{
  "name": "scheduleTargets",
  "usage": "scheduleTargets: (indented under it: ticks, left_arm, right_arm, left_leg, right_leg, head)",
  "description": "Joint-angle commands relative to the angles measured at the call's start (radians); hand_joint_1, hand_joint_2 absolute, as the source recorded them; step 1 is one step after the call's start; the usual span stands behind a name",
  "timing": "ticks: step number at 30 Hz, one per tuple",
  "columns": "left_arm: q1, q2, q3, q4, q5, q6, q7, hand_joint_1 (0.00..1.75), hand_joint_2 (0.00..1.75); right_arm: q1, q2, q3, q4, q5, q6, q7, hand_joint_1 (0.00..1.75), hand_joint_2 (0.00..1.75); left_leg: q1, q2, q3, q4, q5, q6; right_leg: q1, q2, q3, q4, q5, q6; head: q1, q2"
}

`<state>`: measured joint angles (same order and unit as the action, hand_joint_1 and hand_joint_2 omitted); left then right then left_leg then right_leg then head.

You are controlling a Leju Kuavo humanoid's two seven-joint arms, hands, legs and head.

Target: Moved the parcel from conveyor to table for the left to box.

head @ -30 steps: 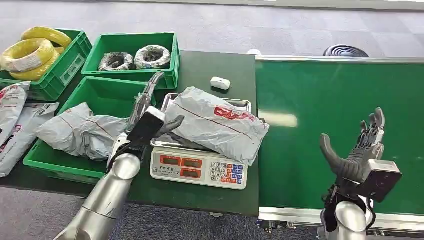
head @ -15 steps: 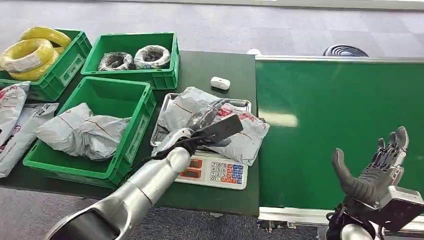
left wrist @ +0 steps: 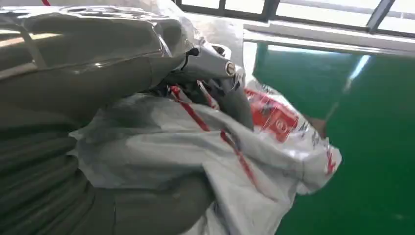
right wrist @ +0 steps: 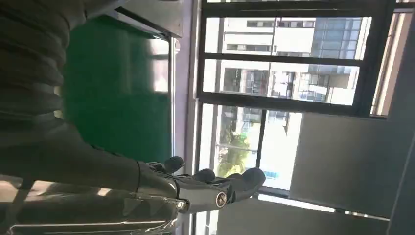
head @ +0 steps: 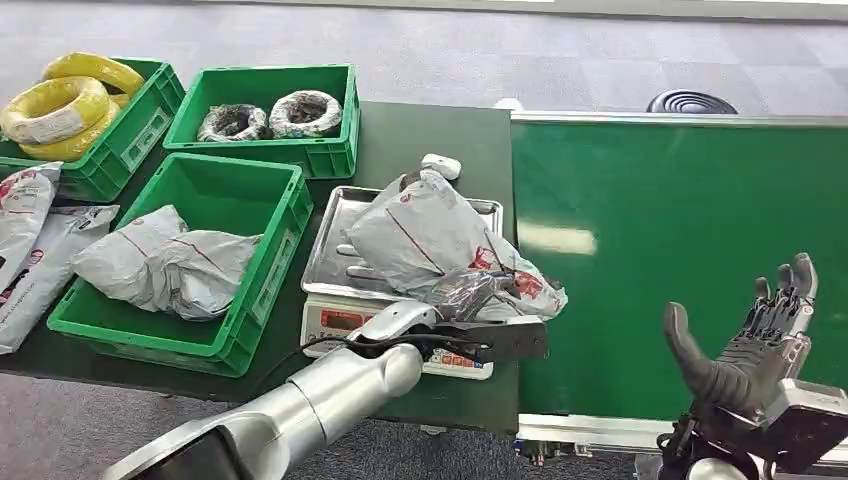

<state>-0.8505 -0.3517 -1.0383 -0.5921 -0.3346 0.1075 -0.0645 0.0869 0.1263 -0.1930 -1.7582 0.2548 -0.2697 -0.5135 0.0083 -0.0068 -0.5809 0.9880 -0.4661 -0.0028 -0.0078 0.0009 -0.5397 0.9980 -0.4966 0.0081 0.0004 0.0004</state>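
1. The parcel (head: pixel 430 245) is a grey plastic mailer bag with red print, and it is lying crumpled on the steel pan of the scale (head: pixel 330 255) on the table (head: pixel 420 130), with its near corner spilling over the scale's front toward the conveyor (head: pixel 680 220).

2. To my eye it is looking light and soft: the film is wrinkling and bunching wherever it is being squeezed, so it will likely sag and fold instead of holding a shape. The plastic is shining, so I would judge it slippery.

3. The left hand (head: pixel 470 300) is gripping the parcel at that near corner; in the left wrist view the thumb and fingers (left wrist: pixel 230 93) are closing into a gathered fold of the bag (left wrist: pixel 195 147). A bunched fold like that seems the safest place to hold it, since a flat face would probably slide out.

4. The right hand (head: pixel 745 335) is hovering over the near edge of the conveyor, well apart from the parcel, fingers spread and holding nothing.

5. Beside the scale, on the left, a green box (head: pixel 285 215) is holding another grey parcel (head: pixel 165 265), and that looks like where this one is headed.

6. Farther back, two more green crates are holding wire coils, yellow (head: pixel 60 105) and grey (head: pixel 270 115), and a small white device (head: pixel 440 166) is lying just behind the scale.
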Motion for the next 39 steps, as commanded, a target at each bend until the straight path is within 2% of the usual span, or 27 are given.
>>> scheduleTargets:
  ticks: [1, 5, 9, 15, 17, 19, 24, 25, 31, 38, 39]
  left_arm:
    - [-0.042, 0.003, -0.042, 0.013, 0.012, 0.044, -0.006, 1.75, 1.75]
    - [-0.049, 0.003, 0.037, 0.015, 0.024, 0.094, -0.036, 1.75, 1.75]
    - [-0.064, 0.010, 0.196, -0.019, 0.001, 0.179, -0.106, 1.75, 1.75]
    - [-0.044, 0.071, 0.483, -0.298, -0.126, 0.251, -0.105, 1.75, 1.75]
    - [-0.044, 0.087, 0.544, -0.362, -0.143, 0.224, -0.093, 1.75, 1.75]
    - [-0.060, 0.106, 0.618, -0.410, -0.157, 0.298, -0.112, 1.75, 1.75]
    - [-0.070, 0.123, 0.648, -0.436, -0.163, 0.301, -0.110, 1.75, 1.75]
    - [-0.076, 0.174, 0.763, -0.480, -0.126, 0.325, -0.105, 1.75, 1.75]
    - [-0.055, 0.226, 0.845, -0.448, -0.110, 0.333, -0.105, 1.75, 1.75]
    - [-0.056, 0.220, 0.856, -0.435, -0.109, 0.332, -0.120, 1.75, 1.75]
    - [-0.058, 0.226, 0.856, -0.420, -0.135, 0.333, -0.076, 1.75, 1.75]
  right_arm:
    - [-0.028, 0.009, -0.020, 0.025, 0.010, 0.016, 0.013, 0.00, 1.75]
    - [-0.022, 0.015, -0.022, 0.023, 0.013, 0.018, 0.016, 0.00, 1.75]
    - [-0.013, 0.023, -0.017, 0.025, 0.020, 0.017, 0.014, 0.00, 1.75]
    - [0.009, 0.028, -0.017, 0.026, 0.024, 0.007, 0.008, 0.00, 1.75]
    - [0.016, 0.029, -0.016, 0.029, 0.022, 0.005, 0.003, 0.00, 1.75]
    - [0.025, 0.035, -0.018, 0.031, 0.022, 0.001, 0.000, 0.00, 1.75]
    - [0.030, 0.040, -0.019, 0.028, 0.023, -0.003, -0.002, 0.00, 1.75]
    - [0.039, 0.045, -0.038, 0.036, 0.035, -0.017, 0.002, 0.00, 1.75]
    - [0.038, 0.052, -0.050, 0.045, 0.044, -0.027, 0.004, 0.00, 1.75]
    - [0.039, 0.053, -0.050, 0.041, 0.048, -0.026, 0.005, 0.00, 1.75]
    - [0.038, 0.054, -0.051, 0.041, 0.049, -0.028, 0.007, 0.00, 1.75]
  left_leg:
    - [0.000, 0.001, 0.000, 0.000, 0.000, 0.000]
    - [0.000, 0.002, 0.001, -0.001, 0.000, 0.000]
    - [0.000, 0.002, 0.000, 0.000, 0.000, 0.000]
    - [0.000, 0.003, -0.002, 0.001, 0.000, 0.000]
    - [0.000, 0.003, -0.001, 0.001, 0.000, 0.000]
    - [0.000, 0.003, -0.001, 0.000, 0.000, 0.000]
    - [0.000, 0.005, -0.001, 0.001, 0.000, -0.001]
    - [0.000, 0.005, -0.001, 0.000, 0.000, 0.000]
    - [0.000, 0.006, 0.002, -0.002, 0.000, 0.000]
    - [0.000, 0.002, 0.001, -0.001, 0.000, 0.000]
    - [0.000, 0.002, 0.001, -0.001, 0.000, 0.000]
  right_leg:
    - [0.000, 0.000, 0.000, 0.000, 0.000, 0.000]
    - [0.000, 0.001, 0.000, -0.001, 0.001, 0.000]
    - [0.000, 0.001, -0.001, 0.000, 0.001, 0.000]
    - [0.000, 0.002, -0.003, 0.001, 0.001, 0.000]
    - [0.000, 0.002, -0.003, 0.001, 0.001, 0.000]
    - [0.000, 0.002, -0.002, 0.001, 0.000, 0.000]
    - [0.000, 0.004, -0.003, 0.002, 0.001, -0.001]
    - [0.000, 0.004, -0.003, 0.001, 0.001, -0.001]
    - [0.000, 0.005, 0.000, -0.001, 0.001, 0.000]
    - [0.001, 0.001, 0.000, 0.000, 0.000, 0.000]
    - [0.001, 0.001, 0.001, -0.001, 0.001, 0.000]
  head:
    - [0.000, 0.000]
    - [0.000, 0.000]
    - [0.000, 0.000]
    - [0.000, 0.000]
    - [0.000, 0.000]
    - [0.000, 0.000]
    - [0.000, 0.000]
    - [0.000, 0.000]
    - [0.000, 0.000]
    - [0.000, 0.000]
    - [0.000, 0.000]
